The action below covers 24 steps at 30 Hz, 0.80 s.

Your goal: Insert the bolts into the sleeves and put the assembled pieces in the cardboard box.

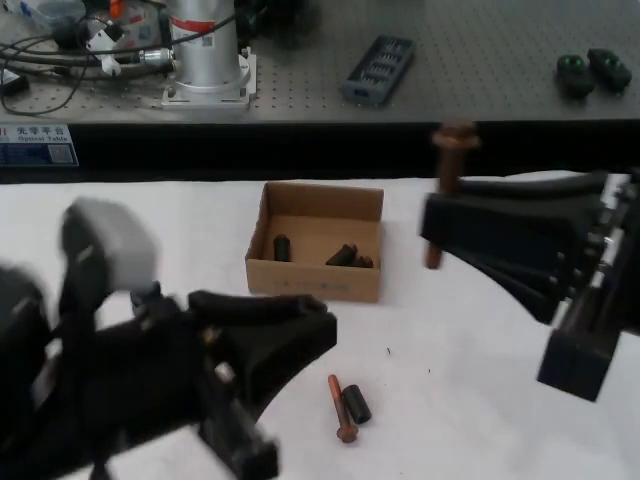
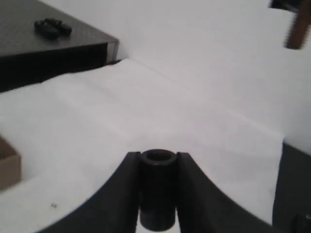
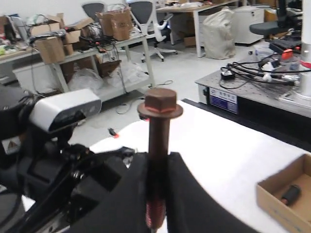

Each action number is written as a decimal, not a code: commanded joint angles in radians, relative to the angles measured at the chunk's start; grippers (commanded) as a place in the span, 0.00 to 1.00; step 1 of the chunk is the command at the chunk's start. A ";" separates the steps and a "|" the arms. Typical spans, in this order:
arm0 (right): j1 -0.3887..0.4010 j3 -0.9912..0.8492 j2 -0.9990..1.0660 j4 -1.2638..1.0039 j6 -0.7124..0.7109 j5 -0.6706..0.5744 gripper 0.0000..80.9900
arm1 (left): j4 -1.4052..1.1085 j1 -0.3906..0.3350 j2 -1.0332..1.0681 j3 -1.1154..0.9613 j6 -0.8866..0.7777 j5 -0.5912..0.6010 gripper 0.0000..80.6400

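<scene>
Near left of the cardboard box (image 1: 310, 280), the left end effector (image 2: 158, 157) pinched a sleeve (image 2: 156, 194), bore exposed; at right, the right end effector (image 3: 158, 160) pinched a bolt (image 3: 159, 131) upright, likely for insertion.

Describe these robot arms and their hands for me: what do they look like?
The left hand and right hand are matte black, each with two broad fingers that curve inward to narrow tips. The arm parts behind them are black too. A rounded light grey camera box sits on the left wrist.
</scene>
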 commanded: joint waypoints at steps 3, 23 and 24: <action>-0.006 0.006 0.053 -0.151 0.078 -0.137 0.04 | -0.203 -0.003 -0.040 0.109 -0.009 0.115 0.01; 0.000 0.151 0.124 -0.391 0.231 -0.249 0.04 | -0.235 -0.003 -0.039 0.131 -0.009 0.202 0.01; 0.007 0.151 0.124 -0.389 0.231 -0.249 0.04 | -0.235 -0.003 -0.039 0.131 -0.009 0.202 0.01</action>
